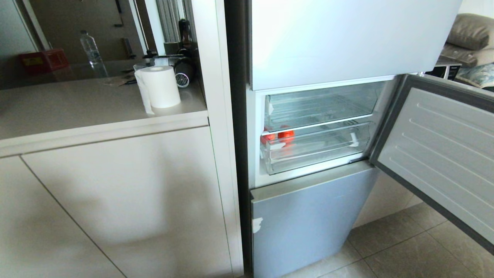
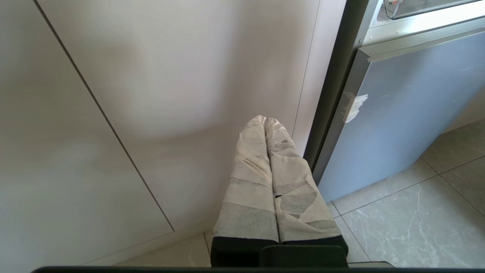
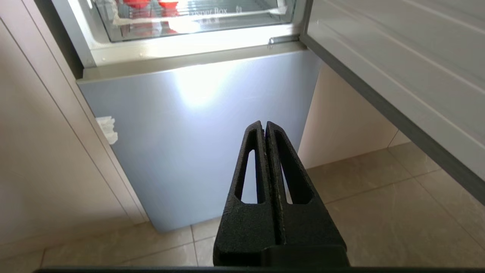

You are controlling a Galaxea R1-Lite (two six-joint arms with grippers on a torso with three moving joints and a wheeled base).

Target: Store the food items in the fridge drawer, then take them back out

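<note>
i see the fridge's middle door swung open to my right, with two clear drawers exposed in the compartment. the fridge drawer, the lower and deeper one, sits pushed in under the shallower upper drawer. the food items are inside the lower drawer at its left end, two red pieces side by side; through the clear plastic i cannot make out their shapes. from the right wrist camera the same red pieces show at the frame edge behind the drawer front.

neither arm appears in the head view. the left end effector has its tape-wrapped fingers pressed together, holding nothing, low near the floor and pointed at the pale cabinet front just left of the fridge. the right end effector has its black fingers pressed together as well, empty, low in front of the grey bottom door of the fridge, below the drawers.

on the surface to the left of the fridge stands a white paper roll, with a clear water bottle and a red box farther back. beige tile floor runs under the open door.
</note>
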